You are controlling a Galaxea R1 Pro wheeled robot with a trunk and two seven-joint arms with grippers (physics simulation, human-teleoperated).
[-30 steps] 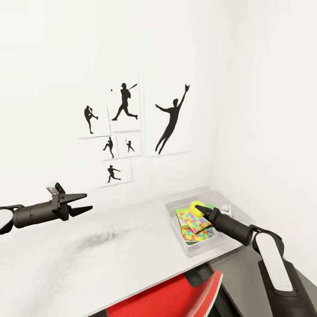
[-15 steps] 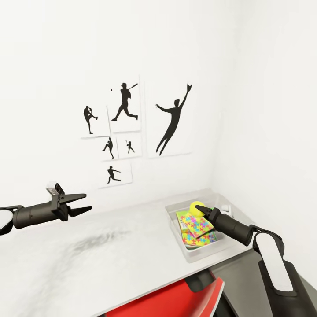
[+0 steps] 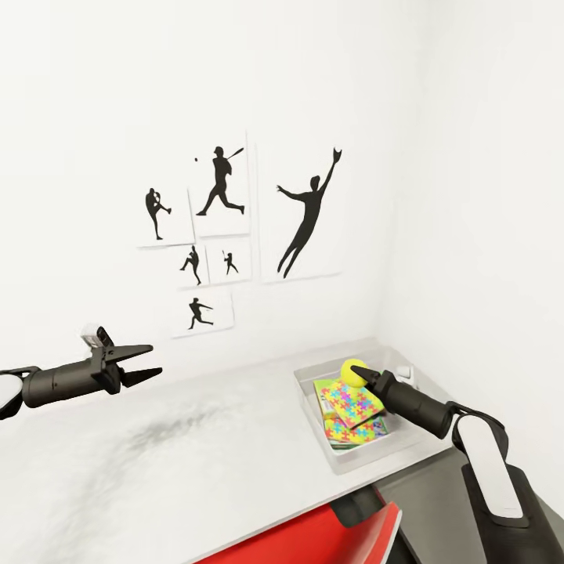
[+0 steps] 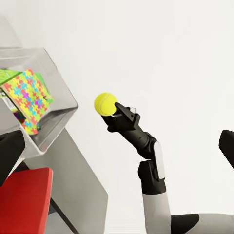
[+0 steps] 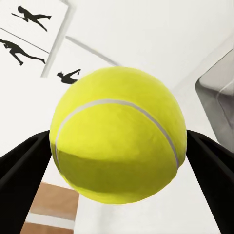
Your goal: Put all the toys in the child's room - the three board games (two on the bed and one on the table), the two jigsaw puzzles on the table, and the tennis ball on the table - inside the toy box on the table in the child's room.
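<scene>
Above the clear toy box (image 3: 354, 453) at the table's (image 3: 172, 454) right end, right gripper (image 3: 362, 374) outstretched, clamped on yellow tennis ball (image 3: 352, 370). Left gripper (image 3: 149, 362) held level, parted, gripping nothing.

The puzzle box (image 3: 348, 399) hides most of what lies beneath it in the toy box (image 3: 368, 454). The right claw (image 3: 362, 374) covers part of the tennis ball (image 3: 351, 370). The table (image 3: 157, 462) runs off the picture's left edge.

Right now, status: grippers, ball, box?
Right gripper shut on tennis ball, over toy box. Left gripper open, empty. Puzzles already inside. Nothing in the way.
</scene>
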